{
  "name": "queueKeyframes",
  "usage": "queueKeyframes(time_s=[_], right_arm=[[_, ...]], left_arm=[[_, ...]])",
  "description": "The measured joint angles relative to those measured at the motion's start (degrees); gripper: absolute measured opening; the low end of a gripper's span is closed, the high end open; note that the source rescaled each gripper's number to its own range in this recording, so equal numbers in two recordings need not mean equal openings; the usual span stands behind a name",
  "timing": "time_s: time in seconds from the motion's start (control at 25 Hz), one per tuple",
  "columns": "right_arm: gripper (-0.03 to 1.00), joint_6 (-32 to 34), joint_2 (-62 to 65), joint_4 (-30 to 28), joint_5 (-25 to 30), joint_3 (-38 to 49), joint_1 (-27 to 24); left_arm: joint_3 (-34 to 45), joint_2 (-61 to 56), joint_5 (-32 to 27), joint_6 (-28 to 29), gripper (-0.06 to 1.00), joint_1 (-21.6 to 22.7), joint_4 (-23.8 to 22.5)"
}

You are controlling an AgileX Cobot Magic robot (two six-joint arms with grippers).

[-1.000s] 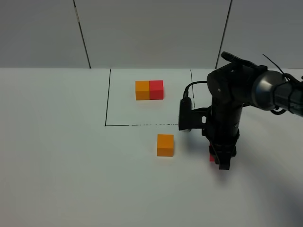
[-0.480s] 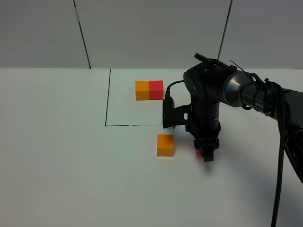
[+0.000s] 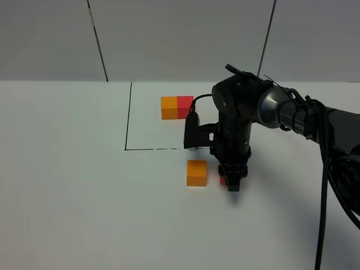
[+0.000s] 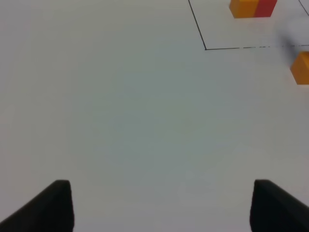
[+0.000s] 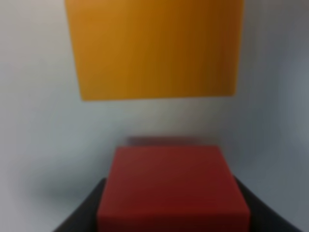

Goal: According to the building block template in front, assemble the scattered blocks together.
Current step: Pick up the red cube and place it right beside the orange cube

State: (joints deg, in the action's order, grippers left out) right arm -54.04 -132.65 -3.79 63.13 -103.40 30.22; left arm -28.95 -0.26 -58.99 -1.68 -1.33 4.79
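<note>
The building block template, an orange cube joined to a red one, lies inside the black drawn frame; the left wrist view shows it too. The loose orange cube sits just in front of the frame line. My right gripper points down a short gap to its right, shut on the red cube, mostly hidden by the fingers. In the right wrist view the red cube sits between the dark fingers, with the orange cube close ahead. My left gripper stands open over bare table.
The black frame line runs along the template's left and front. The right arm's cable hangs at the right. White table surface spreads to the left and front. The left arm is out of the exterior view.
My right gripper has carried the red cube leftward, from well right of the orange cube to close beside it. The left gripper has not moved.
</note>
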Motion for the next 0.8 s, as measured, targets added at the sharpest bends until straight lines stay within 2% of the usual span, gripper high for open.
queueKeyframes(time_s=[0.4,0.8], right_arm=[[0.00,1.39,0.00,3.79,-3.00,1.54,0.00],[0.00,1.85,0.00,4.42,-4.63,2.07,0.00]], left_arm=[[0.00,0.00,0.00,0.00,0.64,0.00,0.00],[0.00,0.00,0.00,0.00,0.64,0.00,0.00]])
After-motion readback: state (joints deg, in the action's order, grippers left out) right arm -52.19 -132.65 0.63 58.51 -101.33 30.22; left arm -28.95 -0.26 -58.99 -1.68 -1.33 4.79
